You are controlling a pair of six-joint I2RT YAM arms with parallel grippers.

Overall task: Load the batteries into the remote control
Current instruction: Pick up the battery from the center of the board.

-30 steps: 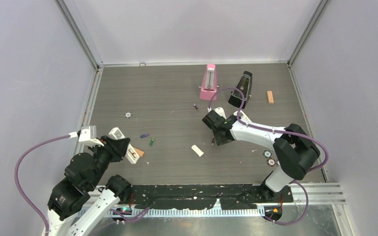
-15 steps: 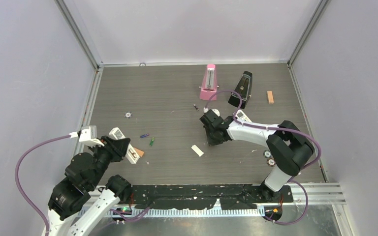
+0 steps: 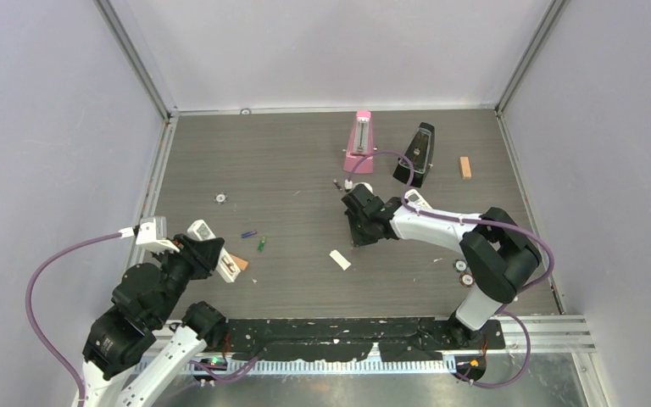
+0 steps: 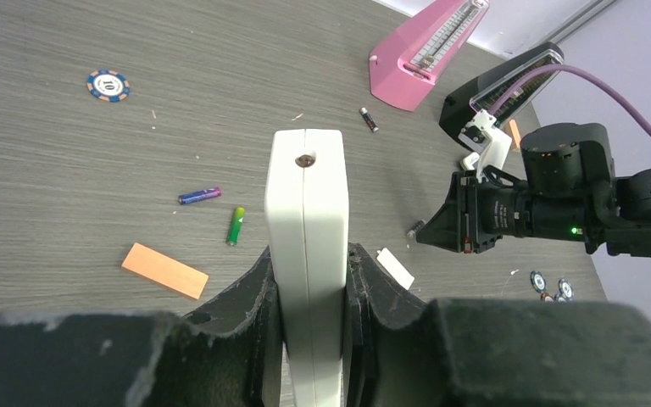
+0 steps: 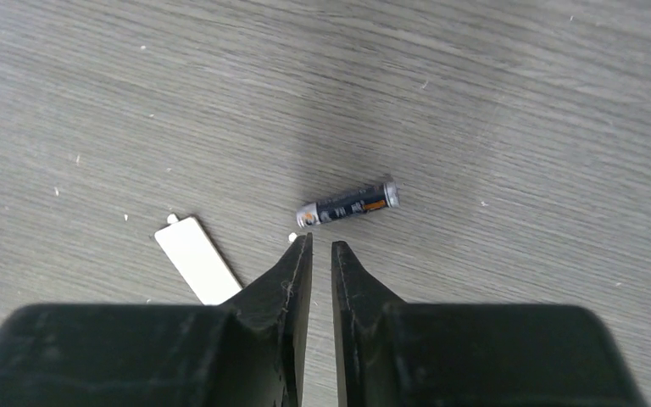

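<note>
1. The left gripper (image 4: 309, 254) is clamped on the remote control (image 4: 305, 195), one finger pressed against each broad face. The remote stands on edge between them.
2. The top view shows this grip above the near left part of the table (image 3: 288, 170).
3. The right gripper (image 5: 320, 246) is almost closed, with only a thin slit between its fingertips. It holds nothing and touches nothing.
4. It points down at the table near the middle.
5. A dark battery (image 5: 349, 203) lies flat just beyond the right gripper's fingertips, not touching them and slightly to one side.
6. A small flat white rectangle (image 5: 197, 267) lies on the table just beside the same fingertips.
7. A bluish-purple battery (image 4: 199, 196) and a green battery (image 4: 235, 225) lie near each other, left of the table's middle, between the two grippers.
</note>
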